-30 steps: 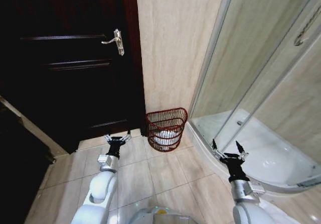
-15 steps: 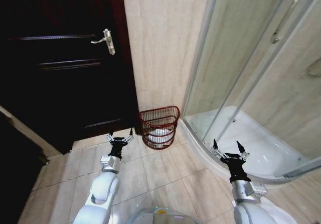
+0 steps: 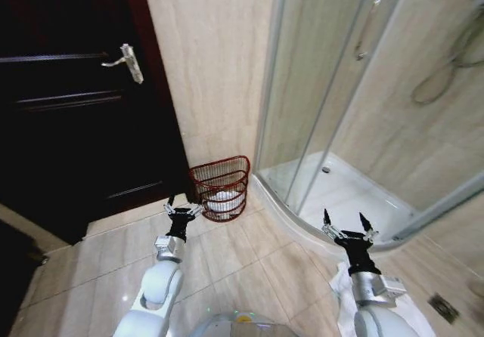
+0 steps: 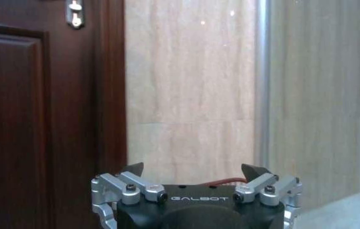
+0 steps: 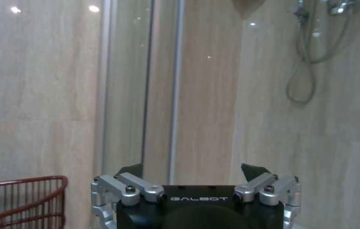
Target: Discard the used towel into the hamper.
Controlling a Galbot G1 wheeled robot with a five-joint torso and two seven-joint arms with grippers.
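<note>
Beige floor tiles [image 3: 249,258] run from the dark door [image 3: 68,125] to the shower tray [image 3: 340,201]. Left gripper [image 3: 181,210] hangs spread and empty near the hamper [image 3: 220,187], which stands against the wall with something white inside; right gripper [image 3: 346,221] also spread and empty, but by the shower tray. Any drop should clear the rim.

My black-and-silver left gripper [image 3: 181,209] faces a reddish-brown wire hamper [image 3: 220,180] holding something white, beside a dark brown door [image 3: 68,110] and beige marbled wall [image 3: 204,65].
</note>
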